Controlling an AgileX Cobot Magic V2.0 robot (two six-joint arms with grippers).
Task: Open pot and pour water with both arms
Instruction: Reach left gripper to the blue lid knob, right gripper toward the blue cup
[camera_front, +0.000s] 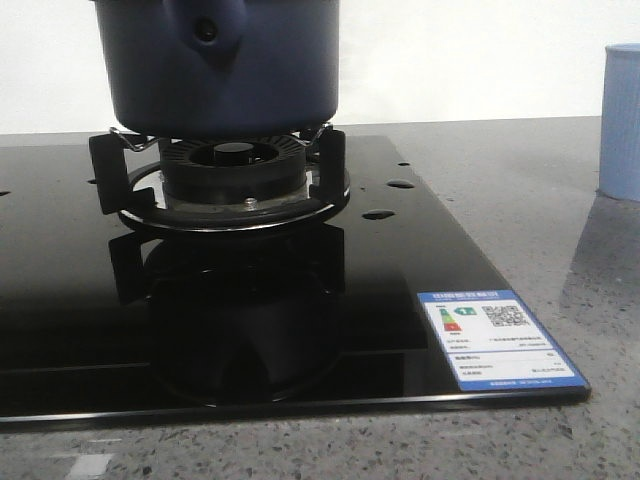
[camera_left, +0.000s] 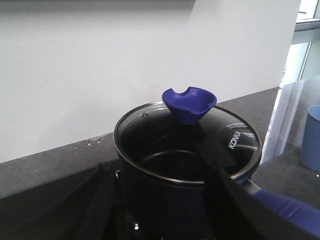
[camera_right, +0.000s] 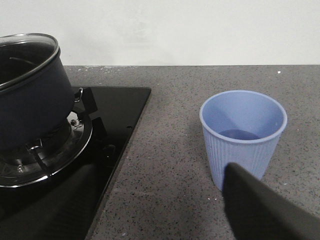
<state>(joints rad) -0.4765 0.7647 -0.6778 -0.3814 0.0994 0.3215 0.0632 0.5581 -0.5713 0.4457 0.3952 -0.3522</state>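
Note:
The dark navy pot (camera_front: 220, 70) stands on the gas burner (camera_front: 232, 175), its handle lug (camera_front: 205, 30) facing the front camera. A glass lid (camera_left: 235, 137) with a blue knob (camera_left: 189, 104) covers it. My left gripper (camera_left: 165, 215) is open above and in front of the pot, with its dark fingers (camera_left: 235, 200) apart on either side of the pot's body. The right gripper (camera_right: 160, 215) is open over the counter between the hob and the cup. Neither gripper shows in the front view. A few small drops of water (camera_front: 378, 214) lie on the hob glass. No water shows in the pot.
The pale-blue ribbed cup (camera_right: 243, 135) stands upright on the grey speckled counter (camera_right: 170, 150), right of the black glass hob (camera_front: 300, 330). A long blue pot handle (camera_left: 285, 210) sticks out toward the cup side. A white wall (camera_left: 100, 65) is close behind.

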